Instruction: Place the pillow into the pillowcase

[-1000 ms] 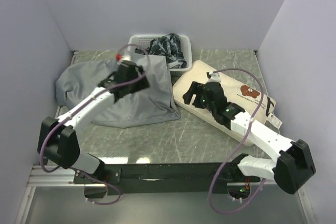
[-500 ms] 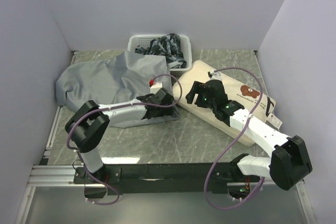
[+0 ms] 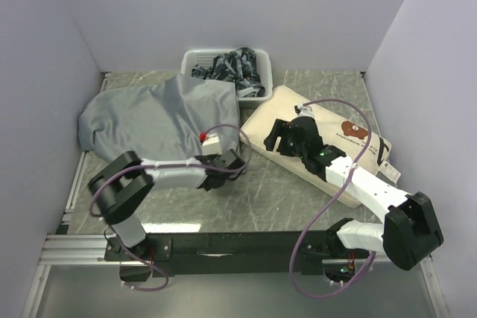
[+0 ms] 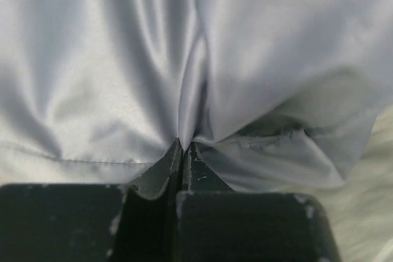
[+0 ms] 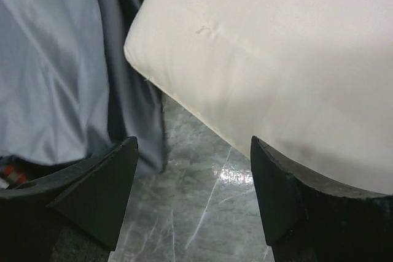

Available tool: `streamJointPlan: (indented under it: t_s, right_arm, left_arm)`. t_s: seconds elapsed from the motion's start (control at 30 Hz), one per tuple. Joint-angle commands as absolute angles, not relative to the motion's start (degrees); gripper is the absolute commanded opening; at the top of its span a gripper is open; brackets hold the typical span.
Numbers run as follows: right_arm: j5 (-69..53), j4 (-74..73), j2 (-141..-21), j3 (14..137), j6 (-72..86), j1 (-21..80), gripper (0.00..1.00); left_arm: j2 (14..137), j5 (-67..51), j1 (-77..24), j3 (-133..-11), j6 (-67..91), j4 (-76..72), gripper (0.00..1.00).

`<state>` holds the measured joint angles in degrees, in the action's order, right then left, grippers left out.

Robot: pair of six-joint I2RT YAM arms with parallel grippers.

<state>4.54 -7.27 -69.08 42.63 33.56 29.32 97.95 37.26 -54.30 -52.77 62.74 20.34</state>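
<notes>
The grey pillowcase point(image 3: 153, 117) lies wrinkled on the left of the table. My left gripper point(image 3: 232, 160) sits low at its near right corner. In the left wrist view the jaws point(image 4: 183, 146) are shut on a pinched fold of the grey fabric point(image 4: 123, 59). The cream pillow point(image 3: 328, 123) with a brown bear print lies flat on the right. My right gripper point(image 3: 274, 136) hovers open over the pillow's left end. In the right wrist view its gripper point(image 5: 193, 145) frames bare table, with the pillow's corner point(image 5: 276, 59) just ahead and the pillowcase edge point(image 5: 49, 59) to the left.
A white basket point(image 3: 195, 56) with dark patterned cloth stands at the back, touching the pillowcase's far right corner. Grey walls close in the left, back and right sides. A strip of marbled table point(image 3: 257, 184) shows between pillowcase and pillow.
My left arm has swung from the top of the pillowcase down to its near right corner and shut on the fabric there. The right gripper has stayed open near the pillow's left end.
</notes>
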Motion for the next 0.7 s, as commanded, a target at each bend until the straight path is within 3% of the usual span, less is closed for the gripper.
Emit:
streamJointPlan:
  t_s: [0.0, 0.07, 0.3, 0.67]
  right_arm:
    - [7.5, -7.2, -68.4, 44.0, 32.7, 28.8, 0.8]
    - [10.1, -8.5, -69.8, 46.1, 32.1, 28.1, 0.81]
    - [13.6, -14.4, -77.9, 57.1, 31.1, 24.4, 1.0]
    - [16.5, -21.1, -99.9, 76.5, 29.2, 23.6, 1.0]
  left_arm:
    - [84.8, 35.7, -54.9, -41.3, 73.3, 28.2, 0.01]
    - [79.6, 33.0, -55.3, -37.6, 75.1, 28.4, 0.01]
    - [62.7, 28.7, -58.0, -28.2, 85.2, 32.4, 0.01]
    - [55.1, 30.3, -62.0, -31.2, 89.6, 44.1, 0.01]
